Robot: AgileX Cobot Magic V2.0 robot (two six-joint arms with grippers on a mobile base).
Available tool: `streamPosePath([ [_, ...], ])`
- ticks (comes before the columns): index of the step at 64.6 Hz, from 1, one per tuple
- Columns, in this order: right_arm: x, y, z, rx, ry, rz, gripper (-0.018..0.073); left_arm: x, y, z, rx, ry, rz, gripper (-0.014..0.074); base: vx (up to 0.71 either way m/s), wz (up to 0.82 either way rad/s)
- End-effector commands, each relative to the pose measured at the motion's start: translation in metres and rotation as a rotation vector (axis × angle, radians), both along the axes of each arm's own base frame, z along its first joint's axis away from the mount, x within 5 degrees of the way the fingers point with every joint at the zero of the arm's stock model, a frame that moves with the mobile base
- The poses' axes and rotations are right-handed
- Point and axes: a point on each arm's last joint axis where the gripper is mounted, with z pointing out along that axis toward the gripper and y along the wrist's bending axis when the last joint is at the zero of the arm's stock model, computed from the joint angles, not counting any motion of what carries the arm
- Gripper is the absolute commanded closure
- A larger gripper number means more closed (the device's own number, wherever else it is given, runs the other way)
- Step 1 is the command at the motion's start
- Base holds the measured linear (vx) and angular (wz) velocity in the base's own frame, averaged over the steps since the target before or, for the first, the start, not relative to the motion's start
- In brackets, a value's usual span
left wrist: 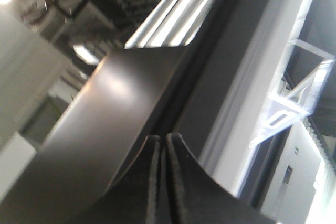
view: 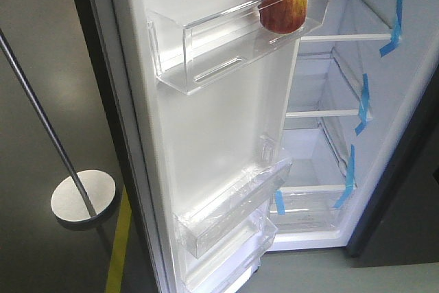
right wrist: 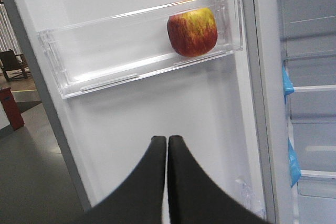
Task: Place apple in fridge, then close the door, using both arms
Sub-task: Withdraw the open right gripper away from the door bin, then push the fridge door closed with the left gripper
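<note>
Right gripper [right wrist: 167, 141] and left gripper [left wrist: 161, 140] pressed together, empty. Apple [view: 282, 3] sits in door [view: 219, 142] bin [view: 199, 60]; door judged stiff, weighty: push its free edge.

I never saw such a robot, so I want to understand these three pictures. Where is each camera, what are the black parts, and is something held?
It is a robot with two arms. The front view looks forward at an open fridge; the apple stands in a clear bin on the door. The other two cameras sit on the wrists. The black parts are each arm's two fingers: the left gripper near the door's edge, the right gripper facing the apple. Both are shut and hold nothing.
</note>
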Motion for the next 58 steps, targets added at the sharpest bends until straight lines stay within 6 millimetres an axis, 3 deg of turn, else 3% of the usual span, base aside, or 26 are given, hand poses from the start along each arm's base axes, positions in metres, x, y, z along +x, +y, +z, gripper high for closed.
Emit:
streamPosePath([
  [1, 0.001, -0.002, 0.01, 0.033, -0.029, -0.025, 0.0562, 0.026, -0.005, 0.01, -0.052, -0.044, -0.101, 0.0517, 0.0, 0.0],
  [9, 0.0, -0.002, 0.01, 0.032, -0.028, -0.023, 0.0562, 0.064, -0.009, 0.006, -0.066, -0.014, -0.179, 0.0416, 0.0, 0.0],
  [25, 0.0, -0.001, 0.01, 0.03, -0.023, -0.011, 0.0562, 0.117, -0.019, 0.004, -0.066, 0.071, -0.335, 0.0218, 0.0, 0.0],
  [39, 0.0, 0.0, 0.009, 0.028, -0.02, -0.002, 0.0562, 0.151, -0.029, 0.01, -0.041, 0.122, -0.469, 0.0207, 0.0, 0.0],
  [58, 0.0, 0.0, 0.009, 0.027, -0.018, 0.003, 0.0562, 0.17, -0.038, 0.02, 0.033, 0.121, -0.587, 0.0207, 0.0, 0.0],
])
